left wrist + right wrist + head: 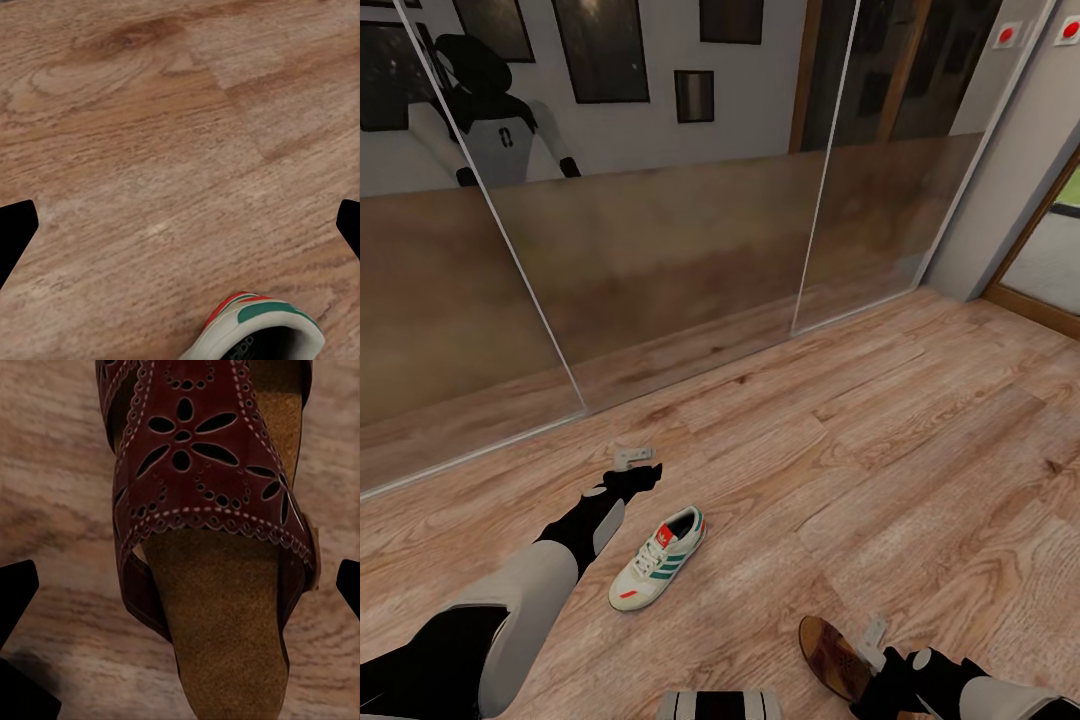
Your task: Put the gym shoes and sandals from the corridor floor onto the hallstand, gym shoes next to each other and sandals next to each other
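A white gym shoe (658, 560) with green stripes and red accents lies on the wood corridor floor (880, 450). My left gripper (635, 458) hovers open just beyond its heel end. In the left wrist view the shoe's heel (262, 330) sits near the frame edge, outside the open gripper (180, 232). A brown sandal (830, 655) with a perforated strap lies close to my base. My right gripper (873, 635) is over it, open. In the right wrist view the sandal (217, 607) lies between the spread fingertips (16, 592). The hallstand is out of view.
Tall mirrored sliding doors (660, 250) run along the far side of the floor and reflect the robot. A wood-framed doorway (1050, 270) opens at the right. Bare floor stretches to the right of the shoe.
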Available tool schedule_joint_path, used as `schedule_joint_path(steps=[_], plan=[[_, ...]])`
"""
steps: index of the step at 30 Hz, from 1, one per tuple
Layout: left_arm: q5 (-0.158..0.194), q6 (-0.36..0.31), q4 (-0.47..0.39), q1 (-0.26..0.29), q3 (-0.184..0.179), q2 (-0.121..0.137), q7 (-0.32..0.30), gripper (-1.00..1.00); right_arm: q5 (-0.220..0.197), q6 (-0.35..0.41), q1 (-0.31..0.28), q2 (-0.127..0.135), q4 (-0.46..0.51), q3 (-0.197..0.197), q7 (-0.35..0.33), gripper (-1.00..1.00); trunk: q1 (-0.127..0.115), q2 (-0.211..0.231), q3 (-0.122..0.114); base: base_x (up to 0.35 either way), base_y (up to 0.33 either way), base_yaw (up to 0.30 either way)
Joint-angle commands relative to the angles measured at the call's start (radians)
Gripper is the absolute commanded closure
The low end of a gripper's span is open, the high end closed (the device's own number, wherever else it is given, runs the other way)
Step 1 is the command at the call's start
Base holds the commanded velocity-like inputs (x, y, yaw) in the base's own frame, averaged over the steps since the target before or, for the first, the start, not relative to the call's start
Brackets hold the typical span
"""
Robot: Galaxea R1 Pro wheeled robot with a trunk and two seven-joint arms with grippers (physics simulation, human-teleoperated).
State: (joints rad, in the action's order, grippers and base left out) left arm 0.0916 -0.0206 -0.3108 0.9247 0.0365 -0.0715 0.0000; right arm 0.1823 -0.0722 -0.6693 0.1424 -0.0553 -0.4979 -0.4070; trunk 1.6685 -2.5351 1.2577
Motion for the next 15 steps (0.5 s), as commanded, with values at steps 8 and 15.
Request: schedule_joint_path(steps=[8,15], plan=[[0.009,-0.002,-0.001,0.000,0.003,-0.001,0.000,-1.00,0.012,-0.007,0.000,0.002,-0.003,0.004,-0.001,-1.00,0.000,0.000,0.001,0.000,0.000,0.000],[0.010,-0.002,-0.001,0.000,0.003,-0.001,0.000,-1.00,0.012,-0.006,0.005,0.003,-0.003,0.004,0.000,-1.00,0.000,0.000,0.001,0.000,0.000,0.000]])
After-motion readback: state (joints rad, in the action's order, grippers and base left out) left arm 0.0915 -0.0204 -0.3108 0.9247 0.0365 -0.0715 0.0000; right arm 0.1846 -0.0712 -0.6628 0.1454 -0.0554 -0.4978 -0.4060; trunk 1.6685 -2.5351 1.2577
